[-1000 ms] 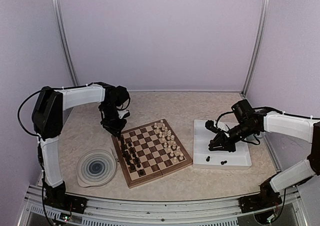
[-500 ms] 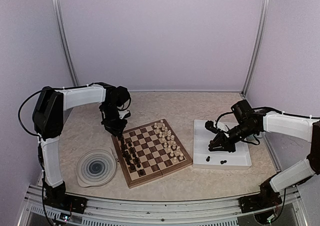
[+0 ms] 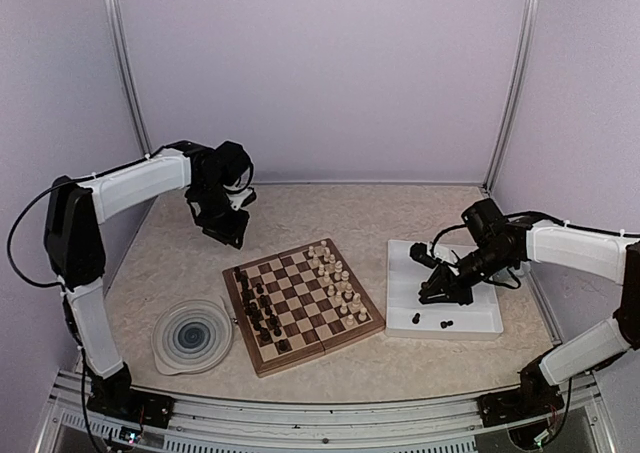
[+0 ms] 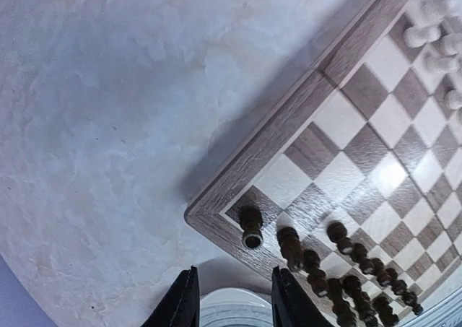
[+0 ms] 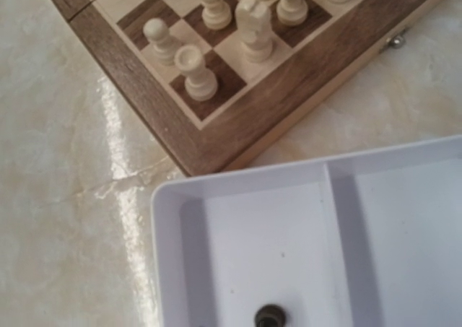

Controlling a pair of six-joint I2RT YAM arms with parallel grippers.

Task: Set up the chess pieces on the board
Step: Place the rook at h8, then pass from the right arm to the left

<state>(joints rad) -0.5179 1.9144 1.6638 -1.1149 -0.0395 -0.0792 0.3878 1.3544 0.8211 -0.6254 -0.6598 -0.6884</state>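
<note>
The board (image 3: pixel 320 345) is nearly set: dark pieces (image 3: pixel 262 313) and cream pieces (image 3: pixel 338 278) line opposite sides; 2 dark ones lie in the tray (image 3: pixel 470 308). The left gripper (image 4: pixel 234 302) is apart and empty, off the board; the right gripper (image 3: pixel 432 291) is closed above the tray.

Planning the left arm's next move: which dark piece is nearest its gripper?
The dark piece on the board's corner square, ahead of the left gripper; the other dark pieces stand farther along.
</note>
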